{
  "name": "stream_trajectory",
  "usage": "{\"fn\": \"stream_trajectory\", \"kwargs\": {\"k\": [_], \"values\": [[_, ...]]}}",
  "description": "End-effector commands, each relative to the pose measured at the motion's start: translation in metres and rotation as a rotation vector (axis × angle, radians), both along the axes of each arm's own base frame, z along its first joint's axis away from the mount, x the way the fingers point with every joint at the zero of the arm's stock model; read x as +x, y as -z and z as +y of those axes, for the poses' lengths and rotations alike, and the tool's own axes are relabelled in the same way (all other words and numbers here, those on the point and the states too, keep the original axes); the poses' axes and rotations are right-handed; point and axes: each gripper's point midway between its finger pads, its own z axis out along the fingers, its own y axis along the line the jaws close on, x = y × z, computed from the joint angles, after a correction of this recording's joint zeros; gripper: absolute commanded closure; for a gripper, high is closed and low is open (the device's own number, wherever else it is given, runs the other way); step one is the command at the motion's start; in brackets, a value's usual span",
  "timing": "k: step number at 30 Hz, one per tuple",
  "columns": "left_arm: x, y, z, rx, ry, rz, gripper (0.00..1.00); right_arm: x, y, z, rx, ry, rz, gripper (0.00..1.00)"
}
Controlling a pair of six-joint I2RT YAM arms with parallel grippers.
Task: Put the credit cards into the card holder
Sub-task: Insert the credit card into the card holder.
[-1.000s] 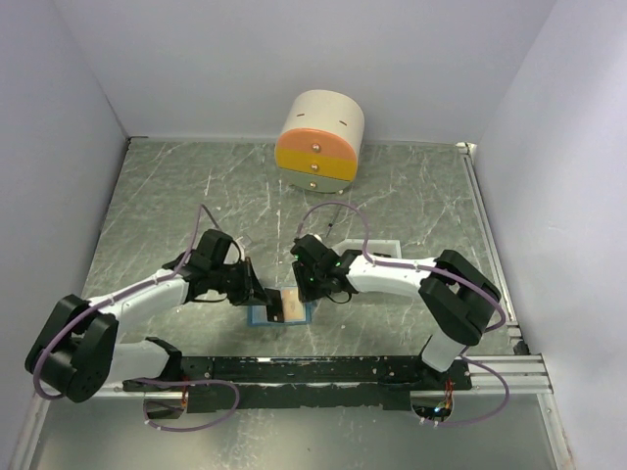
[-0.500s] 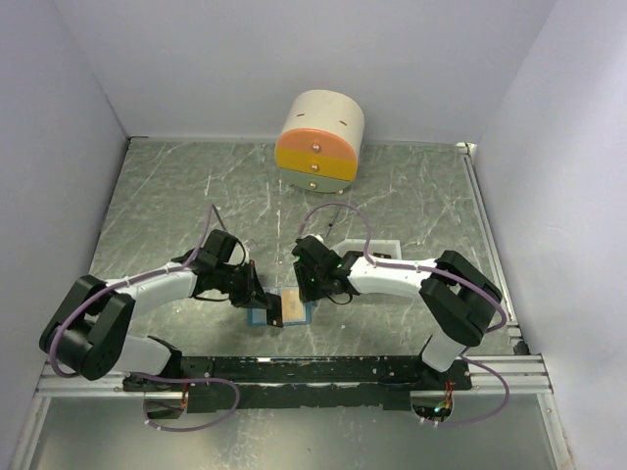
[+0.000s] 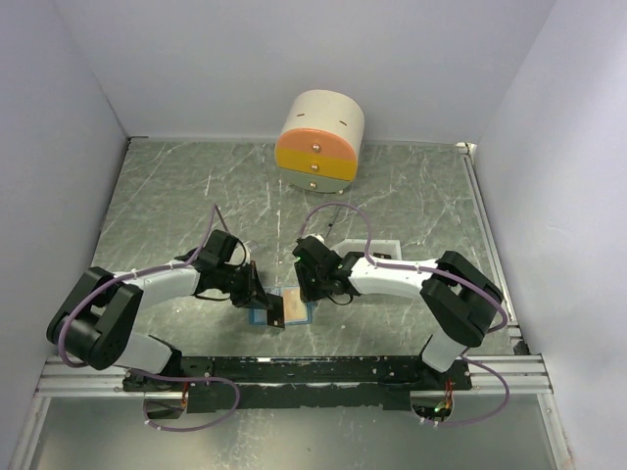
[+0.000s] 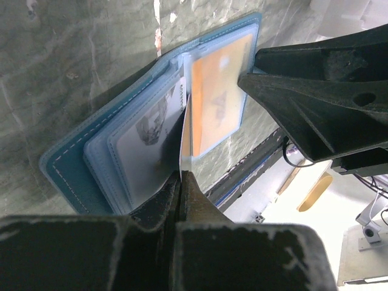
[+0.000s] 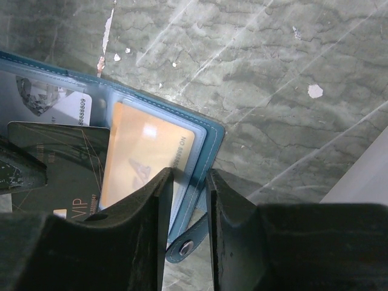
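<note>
The wallet (image 3: 292, 309) lies open on the table (image 3: 411, 196) between the arms, orange card (image 5: 145, 157) slotted. I see the left gripper (image 4: 180, 176) clenched on the dark card (image 5: 60, 160), edge-on above it. The right gripper (image 5: 187, 182) straddles its edge; I cannot tell if it pinches.

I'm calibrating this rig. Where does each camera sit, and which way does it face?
Top external: above and behind the bases, looking down across the table; both arms show, left hand and right hand meeting at the card holder.
Left wrist: on the left arm, looking along its shut fingers at the open holder.
Right wrist: on the right arm, looking down between its parted fingers at the holder's edge and a dark card.
Shared: both wrist views show the orange card sleeved in the holder.
</note>
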Motion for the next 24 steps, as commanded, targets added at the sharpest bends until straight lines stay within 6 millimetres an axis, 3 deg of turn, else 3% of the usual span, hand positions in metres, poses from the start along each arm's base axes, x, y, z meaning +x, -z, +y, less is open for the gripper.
{"fn": "stream_trajectory", "kwargs": {"k": [1, 9, 18, 24], "values": [[0.008, 0.003, 0.0, 0.007, 0.013, -0.043, 0.93, -0.001, 0.001, -0.007, -0.019, -0.002, -0.019, 0.72], [0.013, 0.0, -0.004, 0.004, 0.022, -0.051, 0.93, -0.001, 0.0, -0.007, -0.018, -0.003, -0.021, 0.73], [0.014, -0.03, -0.007, -0.038, 0.032, -0.086, 0.93, 0.001, 0.002, -0.011, -0.039, -0.004, -0.037, 0.75], [0.015, -0.023, -0.008, -0.028, 0.047, -0.068, 0.93, 0.002, 0.003, -0.01, -0.043, -0.008, -0.04, 0.76]]}}
